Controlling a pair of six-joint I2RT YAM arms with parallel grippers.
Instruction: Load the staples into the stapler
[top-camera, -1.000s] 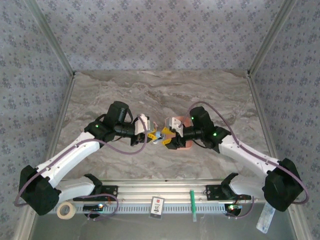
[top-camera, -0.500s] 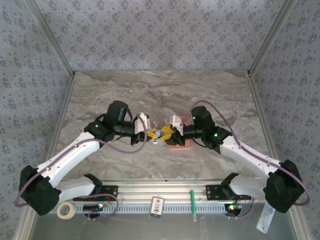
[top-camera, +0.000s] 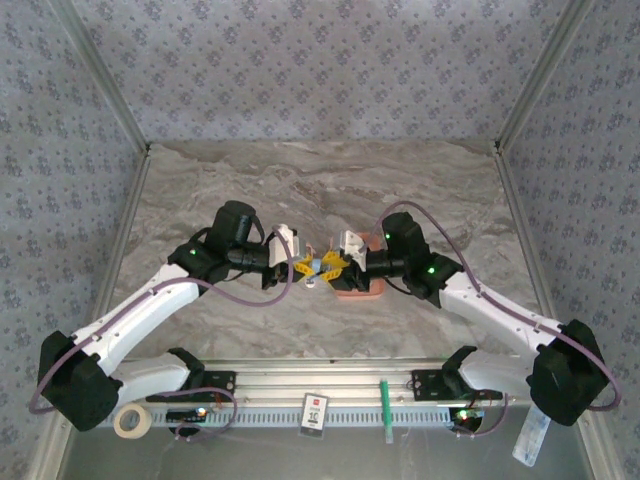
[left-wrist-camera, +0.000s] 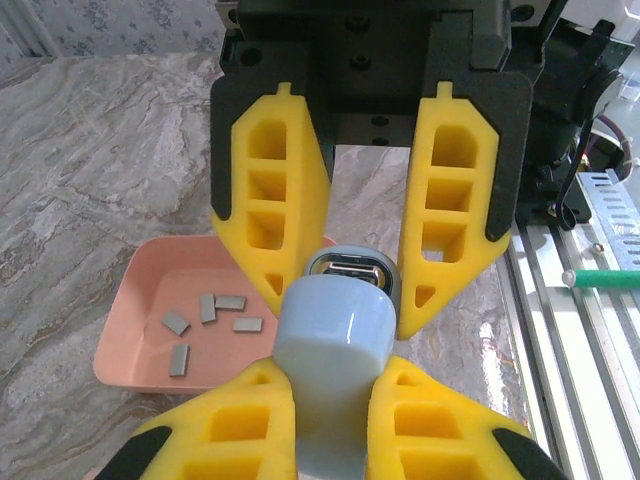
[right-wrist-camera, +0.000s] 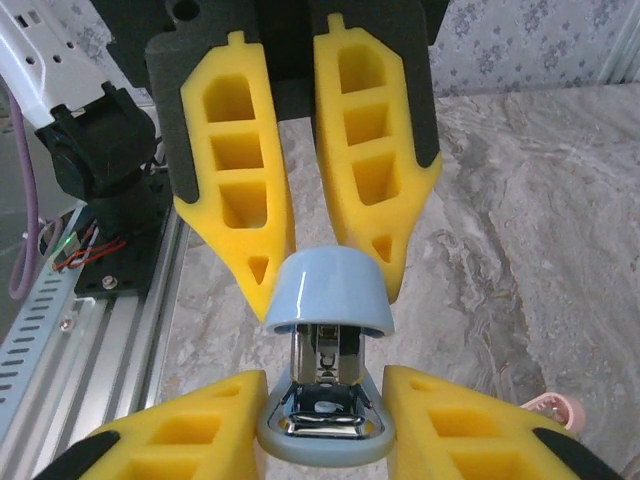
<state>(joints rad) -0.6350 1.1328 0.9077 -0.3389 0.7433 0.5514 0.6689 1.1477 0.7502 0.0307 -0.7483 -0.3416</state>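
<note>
Dead centre, up close: looks like the pull-open step

Nearest, the left gripper is clamped on the blue stapler, and the right gripper looks pinched on its far end. I'd pull slow and straight. The staples sit in the pink tray at 9 o'clock.

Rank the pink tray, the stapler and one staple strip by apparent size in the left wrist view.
1. pink tray
2. stapler, almost as large, but it is nearer the camera, so this is unsure
3. staple strip, clearly smallest
</note>
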